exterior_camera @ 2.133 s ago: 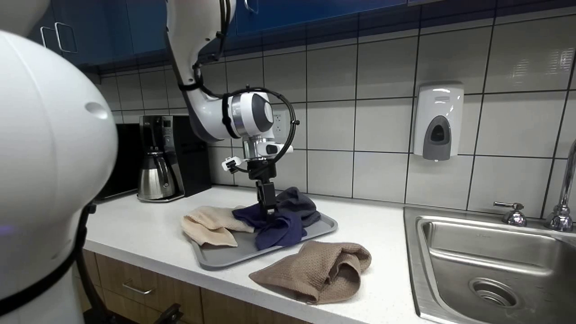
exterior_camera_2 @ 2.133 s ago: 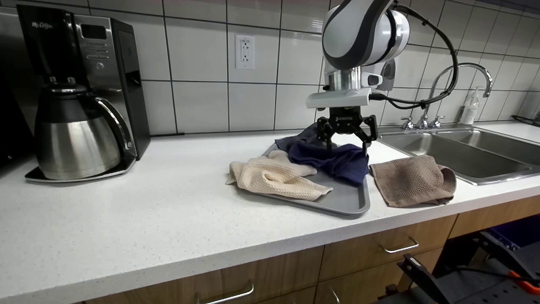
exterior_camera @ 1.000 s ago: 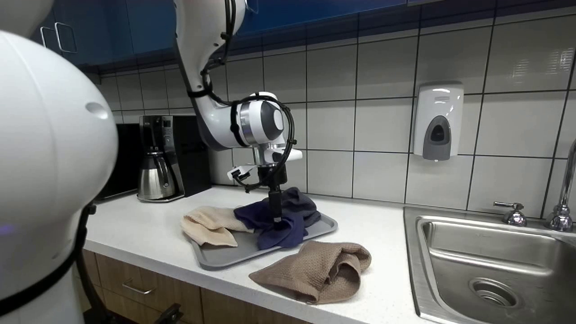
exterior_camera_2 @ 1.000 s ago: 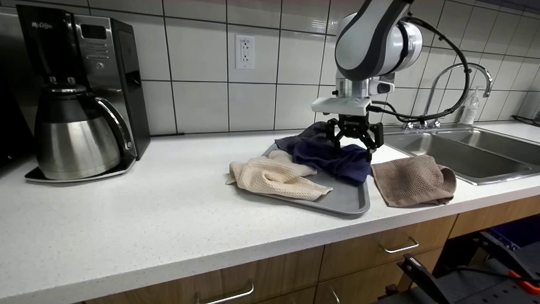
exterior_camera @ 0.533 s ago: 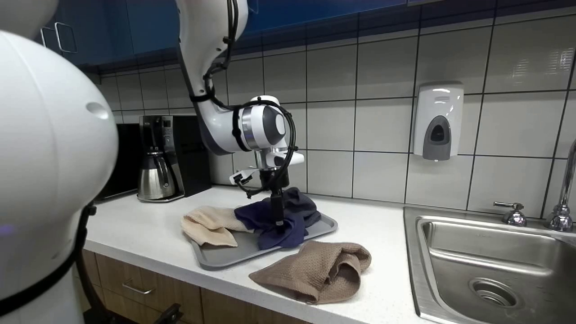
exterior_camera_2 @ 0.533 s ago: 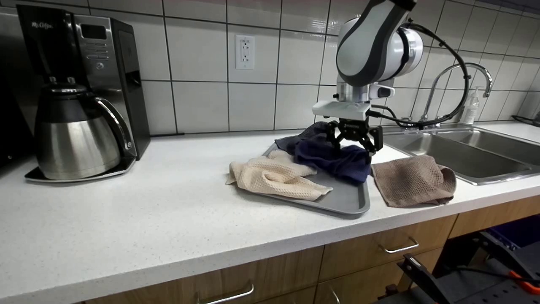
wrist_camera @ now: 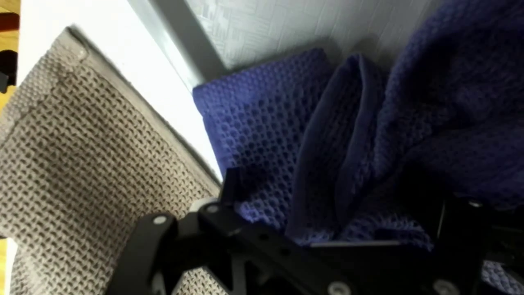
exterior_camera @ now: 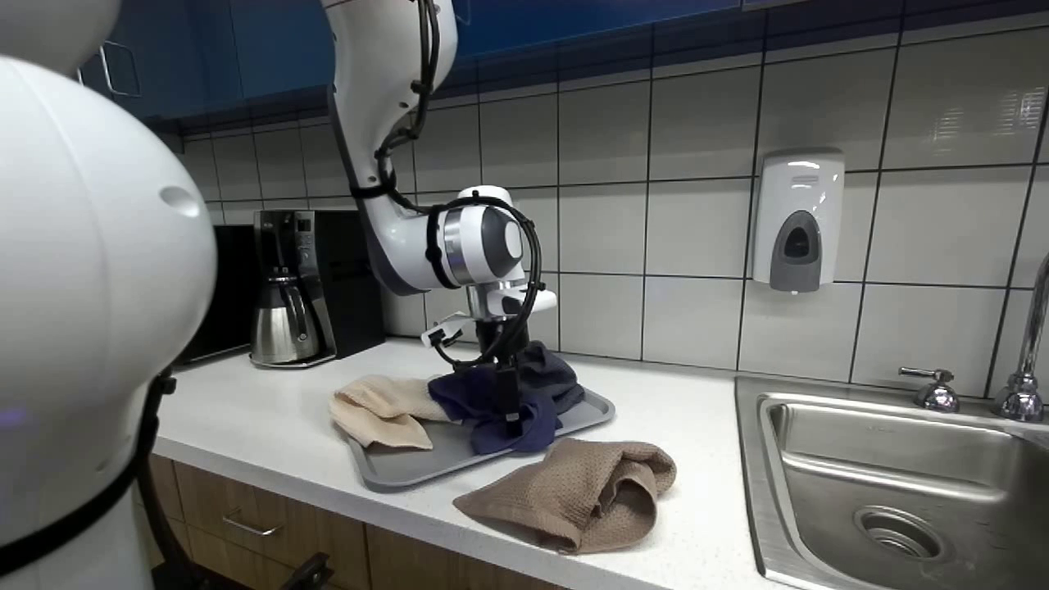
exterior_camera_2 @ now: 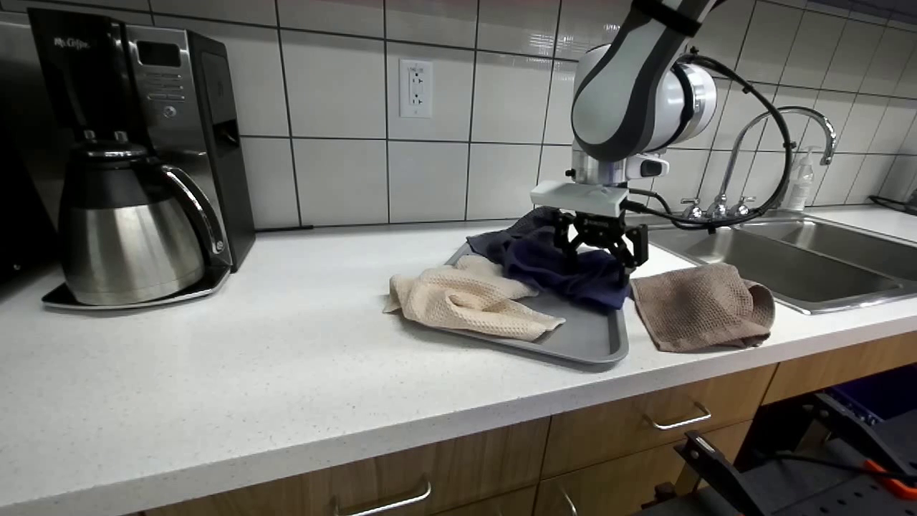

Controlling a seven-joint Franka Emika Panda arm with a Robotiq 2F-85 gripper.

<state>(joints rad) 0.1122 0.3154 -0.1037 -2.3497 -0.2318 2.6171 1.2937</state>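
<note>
Navy cloth (exterior_camera_2: 555, 276): heaped in loose folds on the grey tray (exterior_camera_2: 573, 340), right below the gripper; one corner lies over the tray's rim.
Gripper (exterior_camera_2: 597, 269): points down at the heap, spread wide, nothing pinched.
Fingers (wrist_camera: 231, 186): well apart, navy fabric slack between them; one stands by the cloth's edge nearest the brown cloth. The fingers are dark in the wrist view, so whether the tips press on the fabric or sit just above it is hard to say.
Waffle weave: looks light, soft and limp, with enough texture not to slip; nothing to break, though the heap would probably sag and unfold once lifted.
Raised fold (wrist_camera: 339, 139): seems the best place to take hold; several layers together should hold better than a single hem.
Tray neighbours: cream cloth (exterior_camera_2: 466, 297) beside the navy, dark grey cloth (exterior_camera: 553, 377) against it and perhaps apt to drag along.
Brown cloth (exterior_camera_2: 706, 308): on the white counter (exterior_camera_2: 286, 373), just beside the tray, on the sink (exterior_camera: 758, 492) side.
</note>
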